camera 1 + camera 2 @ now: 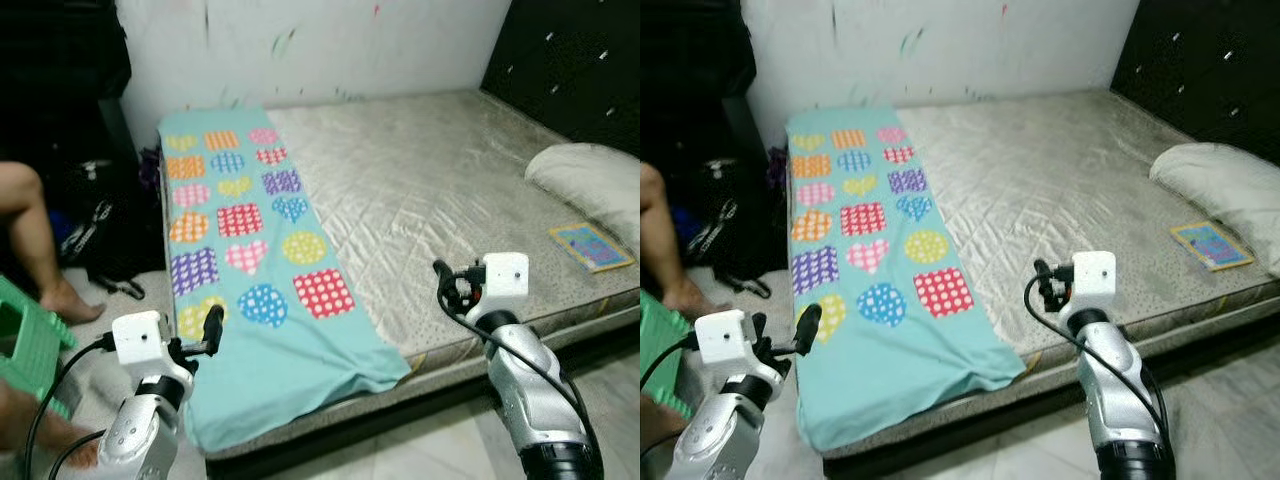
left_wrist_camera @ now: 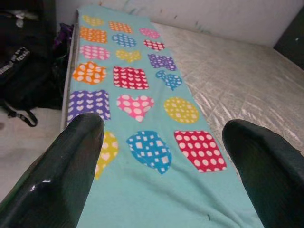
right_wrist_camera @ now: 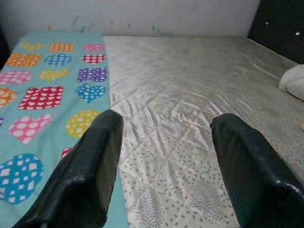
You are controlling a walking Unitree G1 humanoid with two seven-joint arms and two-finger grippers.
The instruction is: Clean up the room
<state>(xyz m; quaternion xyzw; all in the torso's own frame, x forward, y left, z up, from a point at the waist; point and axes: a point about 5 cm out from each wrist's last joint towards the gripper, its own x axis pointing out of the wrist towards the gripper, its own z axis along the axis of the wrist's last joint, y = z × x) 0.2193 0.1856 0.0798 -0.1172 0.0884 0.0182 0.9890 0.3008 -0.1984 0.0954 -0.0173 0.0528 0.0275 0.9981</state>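
Note:
A teal blanket (image 1: 250, 260) printed with coloured hearts and squares lies flat along the left side of the bed (image 1: 430, 190); its near end hangs over the mattress edge. My left gripper (image 1: 212, 330) is raised over the blanket's near left corner, open and holding nothing; in the left wrist view its fingers (image 2: 66, 166) frame the blanket (image 2: 142, 104). My right gripper (image 1: 445, 285) hovers open over the mattress's near edge, right of the blanket, and its wrist view looks across the quilted mattress (image 3: 190, 104).
A white pillow (image 1: 590, 185) and a small colourful book (image 1: 590, 246) lie at the bed's right end. A person's leg (image 1: 35, 240) and a green stool (image 1: 25, 340) are on the floor to the left, beside dark bags (image 1: 95, 225).

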